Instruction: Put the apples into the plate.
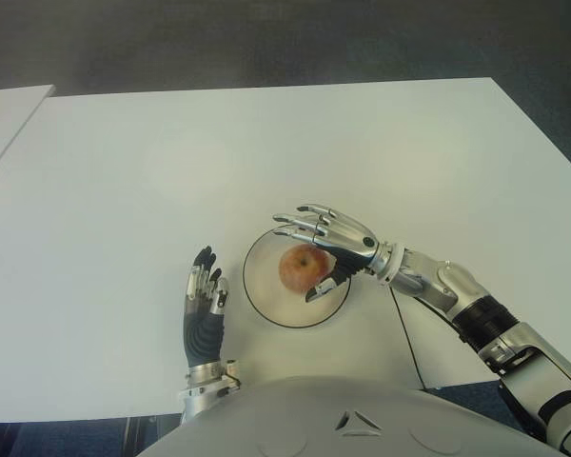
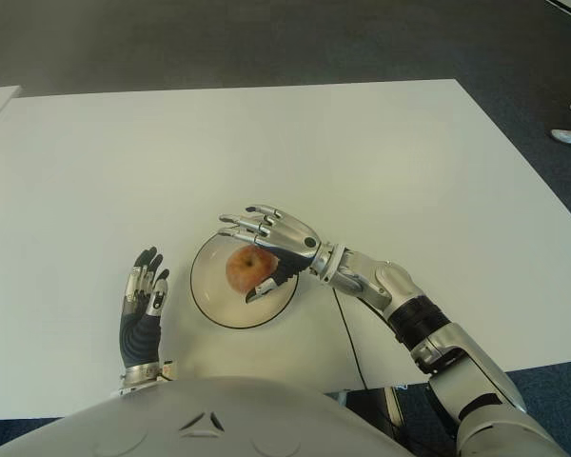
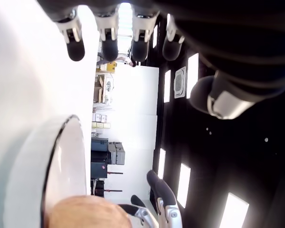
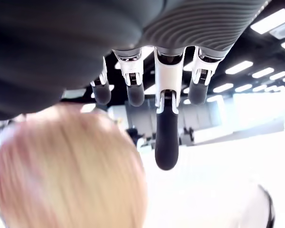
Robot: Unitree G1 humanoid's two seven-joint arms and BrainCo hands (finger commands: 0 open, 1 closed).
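Left hand point(image 1: 205, 300): idle, fingers extended, empty, 9 o'clock of plate point(image 1: 264, 303). Right hand point(image 1: 328, 243): fingers spread, thumb beside apple point(image 1: 303, 268), over plate. Risk: withdrawing thumb rolls apple off rim.

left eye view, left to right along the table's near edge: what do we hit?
left hand → plate → apple → right hand, its fingers extended over the apple
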